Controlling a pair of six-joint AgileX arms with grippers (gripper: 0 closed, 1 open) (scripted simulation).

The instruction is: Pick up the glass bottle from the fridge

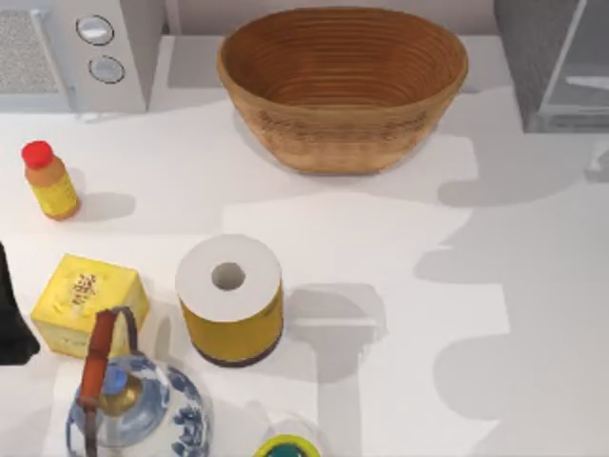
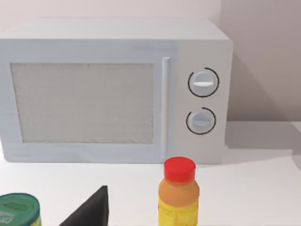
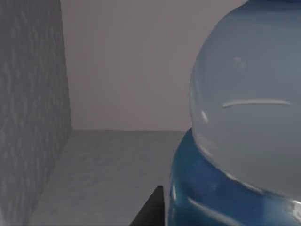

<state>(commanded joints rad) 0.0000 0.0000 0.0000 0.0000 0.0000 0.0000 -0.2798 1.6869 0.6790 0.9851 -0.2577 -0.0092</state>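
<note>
Your right pincer (image 3: 153, 211) is inside the fridge (image 1: 535, 59), which stands at the desk's far right corner. You cannot tell from the wrist view whether this pincer is wide, narrow or holding anything. You can see the fridge's grey wall and floor around it.

Your left pincer (image 1: 11, 319) waits at the desk's left edge, and you cannot tell its state either. It faces the white microwave (image 2: 117, 89) in the far left corner. A wicker basket (image 1: 343, 90) sits at the far edge, between the microwave and the fridge.

The glass bottle (image 3: 244, 122) is in the fridge, very near the right pincer, with its blue part showing big.

I think the reach is done. You have yet to grab the bottle, lift it and bring it out.
</note>
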